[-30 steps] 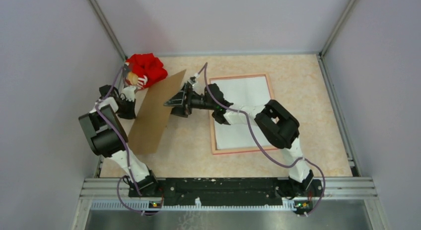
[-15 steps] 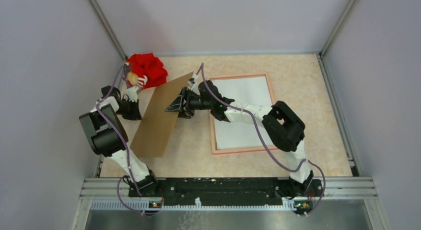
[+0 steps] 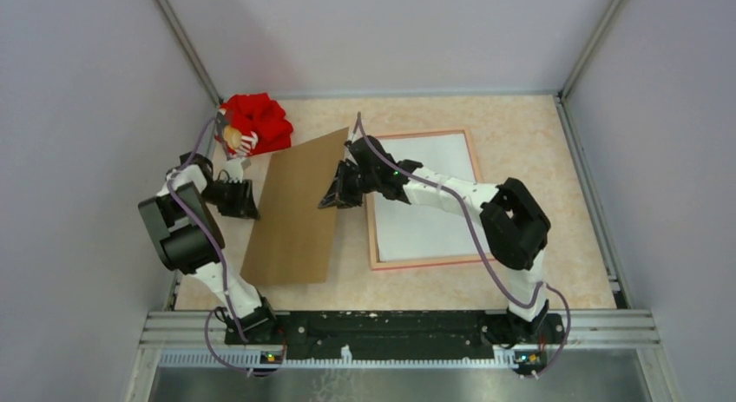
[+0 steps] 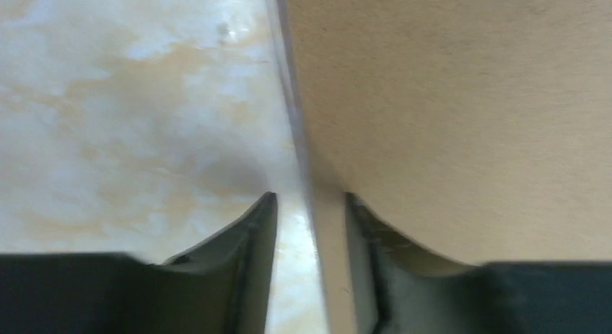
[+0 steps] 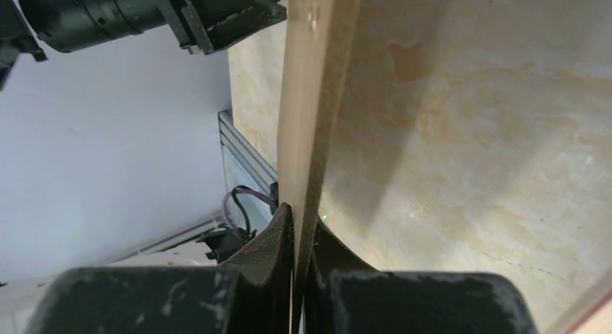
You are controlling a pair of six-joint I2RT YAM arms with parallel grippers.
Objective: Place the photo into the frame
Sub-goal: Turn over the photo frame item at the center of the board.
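The photo [image 3: 417,233] lies white side up inside the rails of the frame [image 3: 425,263], which sits flat on the right middle of the table [image 3: 538,202] in the top view, with the right arm reaching over its middle. Left of the frame, a brown backing board [image 3: 299,211] is tilted up off the table, its near edge low towards the arm bases. The right gripper [image 3: 334,196] is at the board's right edge, and the left gripper [image 3: 247,202] is just beside its left edge. A bundle of red cloth [image 3: 256,120] sits in the far left corner. In the left wrist view, the left gripper [image 4: 310,204] has its jaws parted a little, standing astride the board's edge: the backing board [image 4: 469,117] fills the right side of the view and passes behind the right-hand finger, while the left-hand finger [image 4: 260,226] stands clear of the edge above the marbled table [image 4: 130,117]. It has no pinch on anything. In the right wrist view, the right gripper [image 5: 299,218] is closed tight on the thin edge of the backing board [image 5: 314,96], which rises straight up from between its fingers. The left gripper [image 5: 216,16] shows dark at the top left, and the table [image 5: 491,132] spreads to the right.
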